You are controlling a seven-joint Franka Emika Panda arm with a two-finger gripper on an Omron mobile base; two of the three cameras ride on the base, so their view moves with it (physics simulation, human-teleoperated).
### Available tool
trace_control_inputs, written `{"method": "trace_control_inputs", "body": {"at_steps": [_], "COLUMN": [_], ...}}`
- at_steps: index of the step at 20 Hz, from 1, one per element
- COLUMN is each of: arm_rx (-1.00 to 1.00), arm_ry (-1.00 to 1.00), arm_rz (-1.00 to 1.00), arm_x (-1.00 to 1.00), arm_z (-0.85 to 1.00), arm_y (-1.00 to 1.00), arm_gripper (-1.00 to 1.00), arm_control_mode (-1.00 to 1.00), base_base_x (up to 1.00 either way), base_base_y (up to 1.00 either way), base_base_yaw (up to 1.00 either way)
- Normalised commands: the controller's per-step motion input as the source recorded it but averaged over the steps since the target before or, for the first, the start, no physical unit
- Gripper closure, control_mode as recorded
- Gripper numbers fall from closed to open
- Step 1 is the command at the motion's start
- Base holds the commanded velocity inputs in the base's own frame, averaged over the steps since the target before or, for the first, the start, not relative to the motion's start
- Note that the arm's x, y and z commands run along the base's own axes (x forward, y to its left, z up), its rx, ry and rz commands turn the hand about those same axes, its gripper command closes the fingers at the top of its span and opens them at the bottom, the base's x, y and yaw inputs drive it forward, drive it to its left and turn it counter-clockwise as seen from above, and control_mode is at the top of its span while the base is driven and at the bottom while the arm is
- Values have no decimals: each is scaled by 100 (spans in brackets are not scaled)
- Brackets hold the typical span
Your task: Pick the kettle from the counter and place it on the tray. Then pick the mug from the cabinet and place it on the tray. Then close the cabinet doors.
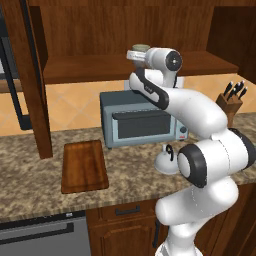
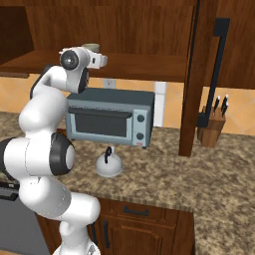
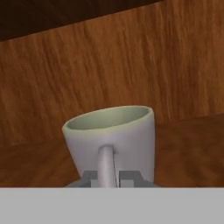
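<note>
The grey-beige mug [image 3: 111, 131] stands on the shelf of the open cabinet [image 1: 85, 67], its handle turned toward the hand. My gripper [image 3: 107, 178] is shut on that handle, one fingertip on each side. From the base, the mug [image 1: 140, 49] [image 2: 92, 48] shows just beyond the raised hand. The silvery kettle [image 1: 166, 161] [image 2: 109, 164] sits on the granite counter [image 1: 30, 175] in front of the toaster oven. To its left, apart from it, lies the wooden tray [image 1: 84, 165]. Both cabinet doors [image 1: 37, 100] [image 2: 199, 74] stand open.
A blue-grey toaster oven [image 1: 137, 122] [image 2: 109, 119] stands under the shelf, right below the arm. A knife block [image 1: 231, 102] [image 2: 211, 127] is at the right end of the counter. The open doors jut out over the counter on both sides.
</note>
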Motion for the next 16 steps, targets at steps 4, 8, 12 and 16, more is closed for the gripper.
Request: {"method": "trace_control_inputs", "body": {"at_steps": [4, 8, 12, 16], "arm_rx": [0, 0, 0, 0], "arm_ry": [0, 0, -4, -6], "arm_rz": [0, 0, 0, 0], "arm_x": [0, 0, -28, -55], "arm_z": [0, 0, 0, -3], "arm_y": [3, 5, 3, 7], "arm_gripper": [100, 100, 100, 100], "arm_control_mode": [-100, -100, -100, -100], "base_base_x": [0, 0, 0, 0], "base_base_y": [0, 0, 0, 0], "base_base_yaw": [0, 0, 0, 0]}}
